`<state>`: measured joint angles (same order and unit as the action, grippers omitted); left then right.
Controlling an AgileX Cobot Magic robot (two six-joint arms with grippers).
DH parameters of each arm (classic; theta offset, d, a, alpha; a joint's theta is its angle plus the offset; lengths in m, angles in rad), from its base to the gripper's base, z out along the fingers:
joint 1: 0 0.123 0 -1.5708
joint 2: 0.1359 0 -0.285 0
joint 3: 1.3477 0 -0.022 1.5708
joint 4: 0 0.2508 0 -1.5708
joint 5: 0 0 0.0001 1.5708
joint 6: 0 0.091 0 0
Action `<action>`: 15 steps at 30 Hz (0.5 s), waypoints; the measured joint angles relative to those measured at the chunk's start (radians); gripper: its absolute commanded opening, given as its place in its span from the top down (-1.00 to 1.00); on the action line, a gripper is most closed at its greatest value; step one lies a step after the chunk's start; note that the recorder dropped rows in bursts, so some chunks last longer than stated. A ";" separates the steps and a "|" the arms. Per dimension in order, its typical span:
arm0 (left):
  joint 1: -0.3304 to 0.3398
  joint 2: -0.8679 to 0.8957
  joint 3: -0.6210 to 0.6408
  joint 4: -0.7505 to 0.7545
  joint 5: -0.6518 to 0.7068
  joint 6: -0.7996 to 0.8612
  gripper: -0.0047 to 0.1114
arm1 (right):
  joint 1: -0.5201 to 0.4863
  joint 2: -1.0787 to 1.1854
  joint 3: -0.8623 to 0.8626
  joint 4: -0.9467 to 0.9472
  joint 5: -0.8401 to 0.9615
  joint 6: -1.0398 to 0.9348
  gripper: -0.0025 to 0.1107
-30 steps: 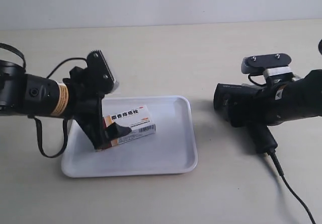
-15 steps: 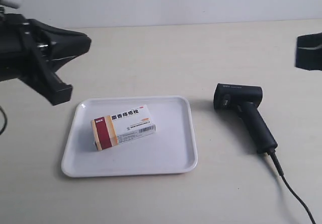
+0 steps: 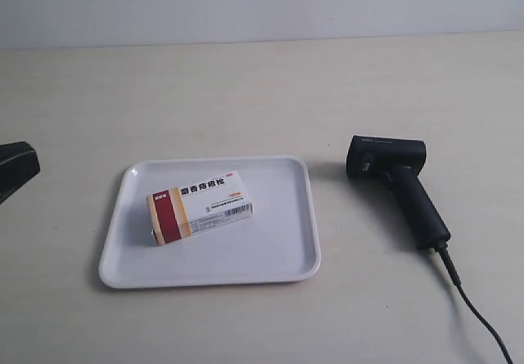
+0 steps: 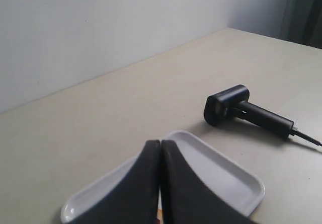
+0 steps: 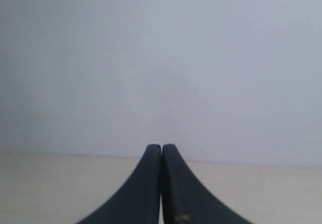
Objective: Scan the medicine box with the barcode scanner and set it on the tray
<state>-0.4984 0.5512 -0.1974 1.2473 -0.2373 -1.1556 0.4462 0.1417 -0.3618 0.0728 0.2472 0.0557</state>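
The medicine box (image 3: pixel 199 207), white with a dark red band, lies flat on the white tray (image 3: pixel 278 249) in the exterior view. To the right of the tray the black barcode scanner (image 3: pixel 401 186) rests on the table with its cable trailing off. In the left wrist view my left gripper (image 4: pixel 160 143) is shut with nothing in it, raised above the tray (image 4: pixel 226 176), the scanner (image 4: pixel 241 110) beyond; the box is almost hidden behind the fingers. My right gripper (image 5: pixel 161 147) is shut and empty, facing a pale wall.
A dark tip of the arm at the exterior view's left (image 3: pixel 15 168) shows at the frame edge. The beige table (image 3: pixel 262 94) runs back to a pale wall.
Both arms have pulled away from the tray and the scanner, almost out of the exterior view. The box stays on the tray and the scanner on the table.
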 measured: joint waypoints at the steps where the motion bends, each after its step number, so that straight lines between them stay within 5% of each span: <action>1: 0.000 -0.009 0.004 0.000 -0.002 0.000 0.88 | 0.000 -0.018 0.000 0.000 0.000 0.000 0.95; 5: 0.040 -0.102 0.029 0.018 0.013 0.041 0.88 | 0.000 -0.064 0.000 0.000 -0.002 0.000 0.95; 7: 0.189 -0.234 0.078 0.022 0.037 0.063 0.88 | 0.000 -0.067 0.000 0.000 -0.002 0.000 0.95; 9: 0.408 -0.411 0.138 0.022 0.089 0.067 0.88 | 0.000 -0.067 0.000 0.000 -0.002 0.000 0.95; 11: 0.515 -0.489 0.162 0.022 0.107 0.067 0.88 | 0.000 -0.067 0.000 0.000 -0.002 0.000 0.95; 15: 0.567 -0.542 0.192 -0.018 0.107 0.119 0.88 | 0.000 -0.067 0.000 0.000 -0.002 0.000 0.95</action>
<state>0.0686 0.0092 -0.0050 1.2295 -0.1302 -1.0362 0.4462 0.0746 -0.3618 0.0728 0.2451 0.0557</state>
